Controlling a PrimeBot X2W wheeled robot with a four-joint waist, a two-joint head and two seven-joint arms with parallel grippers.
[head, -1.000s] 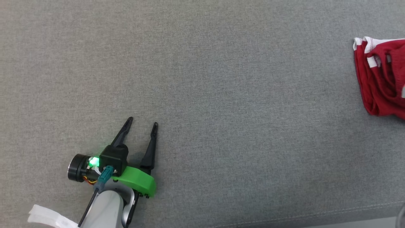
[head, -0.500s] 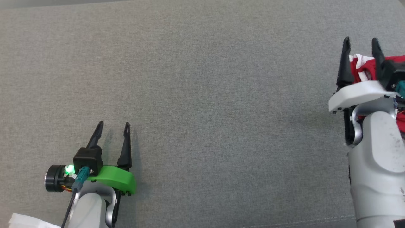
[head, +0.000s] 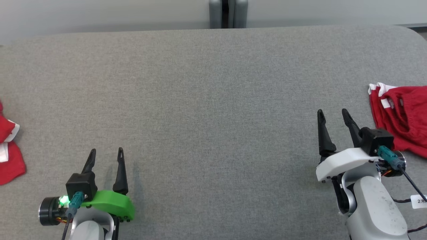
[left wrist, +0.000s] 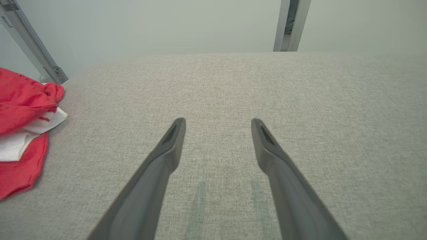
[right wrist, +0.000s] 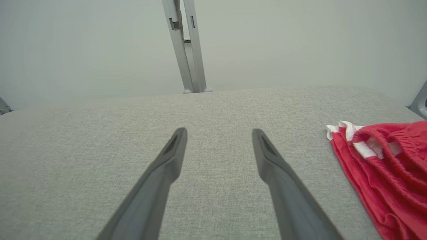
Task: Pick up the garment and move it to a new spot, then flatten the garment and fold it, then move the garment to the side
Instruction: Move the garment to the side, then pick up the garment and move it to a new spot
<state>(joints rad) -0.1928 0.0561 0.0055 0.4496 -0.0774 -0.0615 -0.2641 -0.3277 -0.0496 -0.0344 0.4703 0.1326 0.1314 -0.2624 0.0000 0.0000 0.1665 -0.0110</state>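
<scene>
**Both grippers empty, red garment at the table's right edge**

The grey cloth-covered table (head: 213,100) is bare across its middle. The garment (head: 403,123), red with white trim, lies folded in layers at the right edge, just beside the right gripper (head: 333,111) and apart from its fingers. A second garment (head: 8,156), red and white, lies bunched at the left edge, well apart from the left gripper (head: 106,151). Both grippers hang over bare cloth, fingers spread, gripping nothing. A grey post (head: 228,13) stands behind the far edge.

Both arms reach forward, the left gripper (head: 106,156) and right gripper (head: 333,117) each spread wide, holding nothing.
</scene>
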